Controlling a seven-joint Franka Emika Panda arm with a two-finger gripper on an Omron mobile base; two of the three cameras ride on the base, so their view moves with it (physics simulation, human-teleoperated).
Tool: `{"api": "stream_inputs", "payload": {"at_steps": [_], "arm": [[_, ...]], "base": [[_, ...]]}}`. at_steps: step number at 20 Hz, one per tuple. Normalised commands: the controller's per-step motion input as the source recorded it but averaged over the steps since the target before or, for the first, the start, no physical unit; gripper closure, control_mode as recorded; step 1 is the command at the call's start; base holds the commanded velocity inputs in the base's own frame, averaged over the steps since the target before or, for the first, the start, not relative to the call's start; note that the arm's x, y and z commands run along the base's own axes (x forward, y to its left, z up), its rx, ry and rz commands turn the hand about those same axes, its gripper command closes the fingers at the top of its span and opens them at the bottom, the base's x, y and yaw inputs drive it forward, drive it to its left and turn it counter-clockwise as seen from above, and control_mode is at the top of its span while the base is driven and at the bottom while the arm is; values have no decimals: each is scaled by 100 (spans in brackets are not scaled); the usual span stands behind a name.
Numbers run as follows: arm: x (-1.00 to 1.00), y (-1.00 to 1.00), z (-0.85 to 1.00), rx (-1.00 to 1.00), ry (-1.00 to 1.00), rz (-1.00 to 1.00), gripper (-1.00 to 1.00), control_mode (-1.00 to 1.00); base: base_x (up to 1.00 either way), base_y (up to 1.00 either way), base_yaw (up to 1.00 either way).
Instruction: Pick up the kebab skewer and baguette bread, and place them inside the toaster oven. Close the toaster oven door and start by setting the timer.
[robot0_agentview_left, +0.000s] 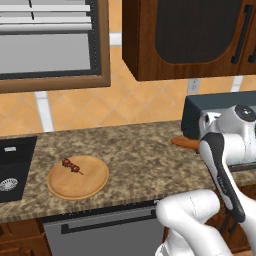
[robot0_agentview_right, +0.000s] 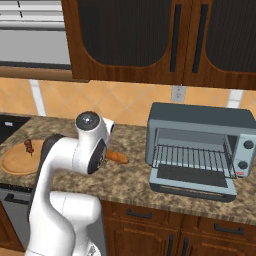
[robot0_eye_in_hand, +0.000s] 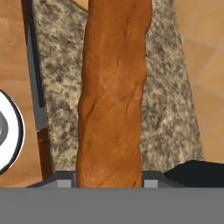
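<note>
The orange-brown baguette bread (robot0_eye_in_hand: 113, 96) runs up the middle of the hand view, held above the speckled counter (robot0_eye_in_hand: 168, 109). My gripper (robot0_eye_in_hand: 109, 183) is over its near end, and both dark fingertips (robot0_eye_in_hand: 65, 181) press against its sides. One end of the baguette bread (robot0_agentview_left: 184, 143) pokes out from behind my arm, left of the toaster oven (robot0_agentview_left: 210, 107); the baguette bread (robot0_agentview_right: 118, 158) shows likewise from the right. The toaster oven (robot0_agentview_right: 200, 125) stands with its door (robot0_agentview_right: 192, 184) folded down and its rack bare. The kebab skewer (robot0_agentview_left: 72, 166) rests on a round wooden plate (robot0_agentview_left: 90, 185).
A black sink (robot0_agentview_left: 12, 170) is set into the counter left of the plate. Dark wooden wall cabinets (robot0_agentview_right: 150, 40) hang above the oven, and a window (robot0_agentview_left: 45, 45) sits over the sink. A grey dishwasher front (robot0_agentview_left: 100, 230) lies below the counter edge.
</note>
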Motion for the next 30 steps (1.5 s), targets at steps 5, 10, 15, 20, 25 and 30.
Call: {"api": "stream_inputs", "payload": {"at_steps": [5, 10, 15, 20, 25, 30], "arm": [[0, -100, 35, 0, -4, 0, 100, -100], [1, -100, 23, -2, -9, 5, 100, -100], [8, -100, 0, -7, -13, 7, 100, -100], [57, -78, -2, -4, -3, 8, 100, -100], [67, -61, -22, -1, 0, 11, 100, -100], [59, -52, -37, 0, 0, 10, 100, -100]], "base": [[0, 0, 0], [0, 0, 0], [0, 0, 0], [0, 0, 0], [0, 0, 0], [0, 0, 0]]}}
